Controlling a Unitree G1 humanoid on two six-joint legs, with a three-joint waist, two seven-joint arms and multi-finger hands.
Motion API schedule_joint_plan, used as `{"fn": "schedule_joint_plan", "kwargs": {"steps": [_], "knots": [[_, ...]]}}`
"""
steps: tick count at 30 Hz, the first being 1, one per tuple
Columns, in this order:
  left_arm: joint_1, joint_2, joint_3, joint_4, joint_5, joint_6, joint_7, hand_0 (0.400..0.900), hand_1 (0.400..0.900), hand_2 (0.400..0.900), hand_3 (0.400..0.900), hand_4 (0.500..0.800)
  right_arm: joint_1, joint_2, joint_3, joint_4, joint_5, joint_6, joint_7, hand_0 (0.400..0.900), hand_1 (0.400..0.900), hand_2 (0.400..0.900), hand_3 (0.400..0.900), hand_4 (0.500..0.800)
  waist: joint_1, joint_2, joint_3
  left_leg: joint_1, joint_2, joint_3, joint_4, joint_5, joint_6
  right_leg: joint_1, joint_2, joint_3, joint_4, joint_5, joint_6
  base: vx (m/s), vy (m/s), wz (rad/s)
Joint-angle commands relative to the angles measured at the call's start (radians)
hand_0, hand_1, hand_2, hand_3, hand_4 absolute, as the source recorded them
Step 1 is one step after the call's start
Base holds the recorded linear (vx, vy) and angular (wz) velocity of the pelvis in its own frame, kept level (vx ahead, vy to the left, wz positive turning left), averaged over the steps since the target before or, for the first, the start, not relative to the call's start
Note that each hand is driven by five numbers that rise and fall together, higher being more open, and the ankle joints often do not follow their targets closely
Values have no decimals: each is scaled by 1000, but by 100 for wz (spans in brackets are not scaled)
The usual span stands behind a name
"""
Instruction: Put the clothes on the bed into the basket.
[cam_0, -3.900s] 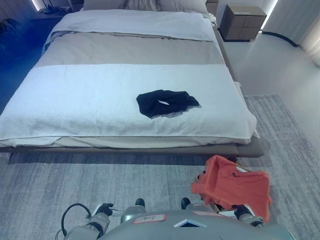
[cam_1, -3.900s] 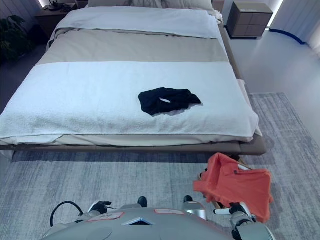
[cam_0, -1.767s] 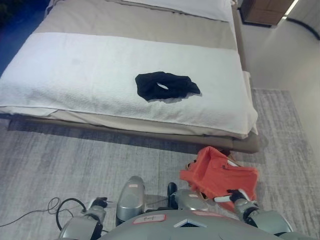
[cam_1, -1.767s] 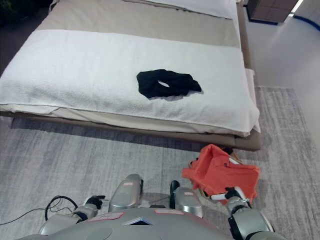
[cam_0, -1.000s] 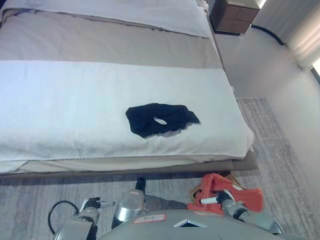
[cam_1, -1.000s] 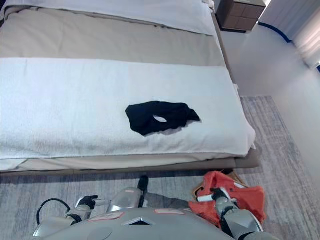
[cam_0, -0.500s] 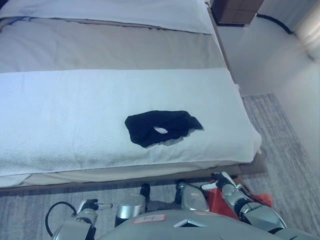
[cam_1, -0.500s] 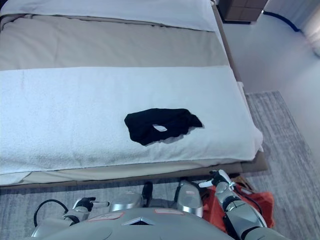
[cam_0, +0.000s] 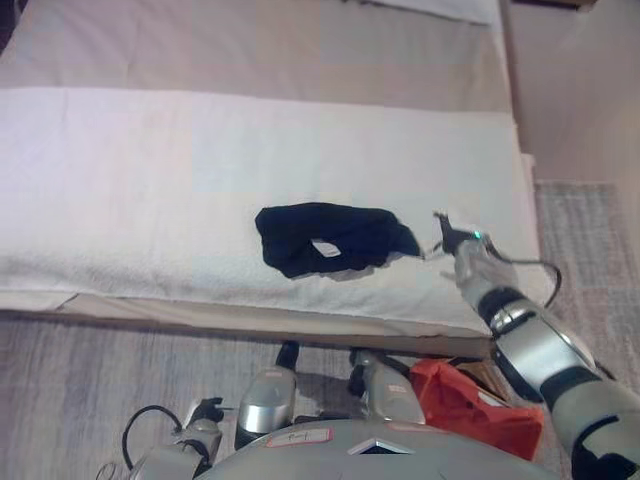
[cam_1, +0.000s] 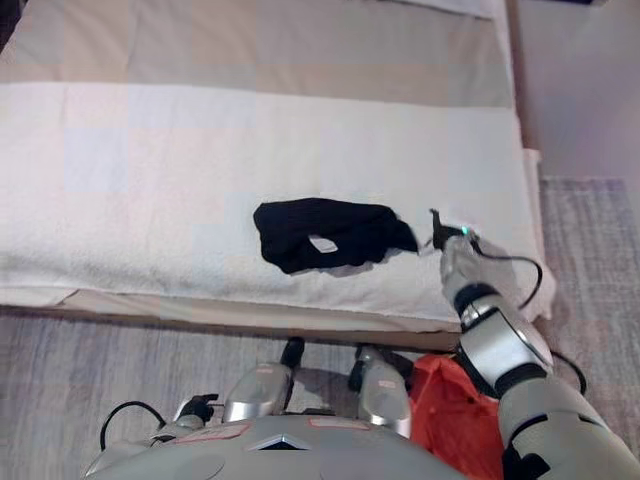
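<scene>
Left eye view and right eye view both look down at the same room. Nearest, low at the left edge, sits the left hand (cam_0: 205, 415), close to the grey rug (cam_0: 90, 380); it is too small and dark to tell how its fingers are set. To the right, on the floor by the foot of the bed, an orange cloth (cam_0: 470, 405) is heaped over something that is mostly hidden. Above that, the right arm reaches up over the bed edge. The right hand (cam_0: 455, 240) is over the white blanket (cam_0: 130, 180), just beside the right end of the black clothing (cam_0: 335, 238). Its fingers are fully spread, and they hold nothing. I cannot tell if a fingertip touches the black cloth. The black clothing lies crumpled on the white blanket, near the front edge of the bed (cam_1: 300, 45). Farther back, a tan cover runs across the bed.
</scene>
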Motion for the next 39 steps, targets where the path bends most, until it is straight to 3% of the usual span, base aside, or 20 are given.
{"fn": "schedule_joint_plan", "kwargs": {"steps": [1, 11, 19, 29, 38, 39], "knots": [[-33, 36, -28, 26, -55, 5, 57, 900, 900, 900, 900, 800, -214, -11, 52, 38, -14, 13, -55, 900, 900, 900, 900, 800, 58, 16, 71, -3, -23, -5, -171, 160, 23, 0, -66, 49, 117, -33, 75, -52, -25, 42], [-79, 49, -52, 16, -96, 2, 87, 900, 900, 900, 900, 800, -346, 39, 59, 46, 67, 6, -67, 900, 900, 900, 900, 800, 130, 48, 151, -61, -40, -94, -165, 192, 7, -25, -94, -29, 182, -74, 75, -32, -10, 39], [-119, 54, -65, 5, -137, -6, 95, 900, 900, 900, 900, 800, -395, 2, 52, 65, 124, 1, -66, 900, 900, 900, 900, 800, 172, 70, 218, -135, -43, -132, -156, 221, -5, -71, -107, -70, 210, -89, 72, -41, -9, 24], [-133, 59, -78, -9, -165, -7, 97, 900, 900, 900, 900, 800, -423, 37, 58, 86, 157, -2, -44, 900, 900, 900, 900, 800, 179, 95, 270, -179, -39, -132, -156, 236, -9, -134, -110, -57, 252, -101, 62, -18, 6, 1], [-144, 53, -99, -37, -190, -16, 81, 900, 900, 900, 900, 800, -457, -14, 33, 99, 259, -22, -3, 900, 900, 900, 900, 800, 187, 130, 304, -201, -30, -122, -164, 233, -17, -174, -105, -43, 283, -139, 63, -14, -23, -1], [-143, 52, -101, -38, -189, -17, 79, 900, 900, 900, 900, 800, -465, -18, 32, 94, 276, -26, 2, 600, 600, 600, 600, 620, 185, 133, 306, -204, -29, -120, -165, 234, -18, -178, -105, -43, 284, -140, 62, -24, -6, -3]]}}
